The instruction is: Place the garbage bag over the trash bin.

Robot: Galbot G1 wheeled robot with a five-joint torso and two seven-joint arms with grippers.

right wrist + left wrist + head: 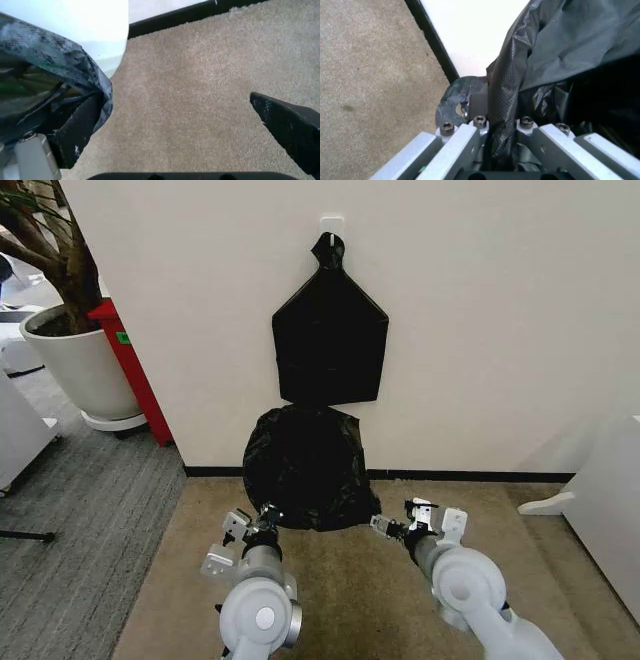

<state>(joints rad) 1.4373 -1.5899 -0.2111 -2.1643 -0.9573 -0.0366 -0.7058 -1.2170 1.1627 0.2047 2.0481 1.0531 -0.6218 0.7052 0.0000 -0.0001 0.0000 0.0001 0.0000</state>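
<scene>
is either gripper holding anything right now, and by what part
The left gripper pinches the garbage bag by its edge film. The right gripper is open, one finger inside the bag's edge, gripping nothing.

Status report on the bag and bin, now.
Left pincer shut on garbage bag, at its lower left edge. Right pincer open beside the bag's right edge. Bag draped over trash bin. Nothing in the way.
</scene>
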